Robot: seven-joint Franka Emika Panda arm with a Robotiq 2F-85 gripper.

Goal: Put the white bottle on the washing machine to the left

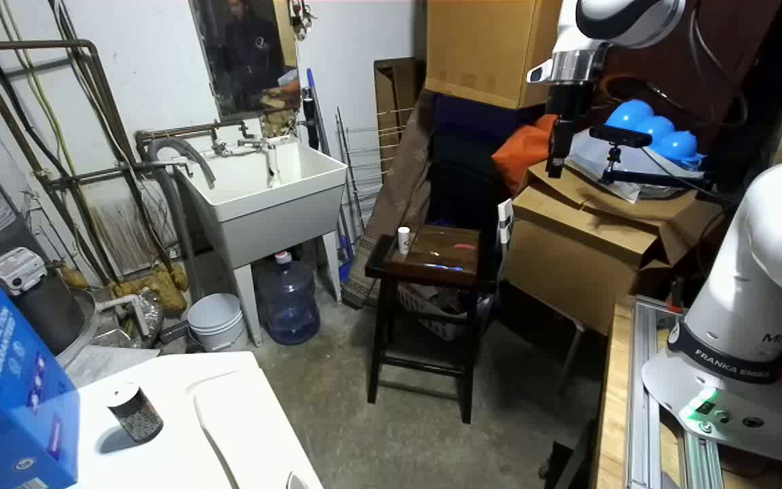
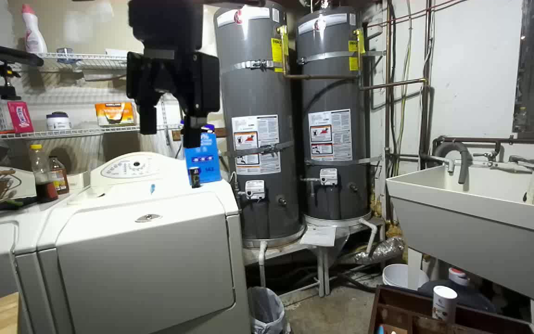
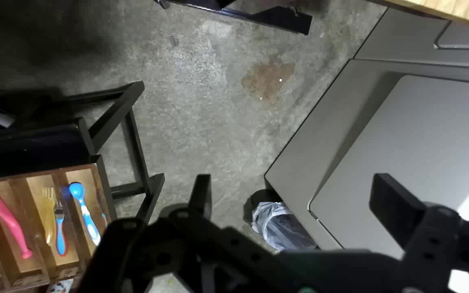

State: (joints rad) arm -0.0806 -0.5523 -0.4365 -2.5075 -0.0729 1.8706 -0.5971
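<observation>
1 white bottle (image 1: 403, 240): upright on tray (image 1: 457, 239); your claw (image 2: 170, 133): apart, empty; likely 0 steps done; remaining: grasp, set on washing machine (image 2: 146, 260)

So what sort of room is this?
Most likely a home laundry or utility room, maybe in a basement or garage: it has a washing machine, a deep utility sink and two tall grey tanks that look like water heaters.
</observation>
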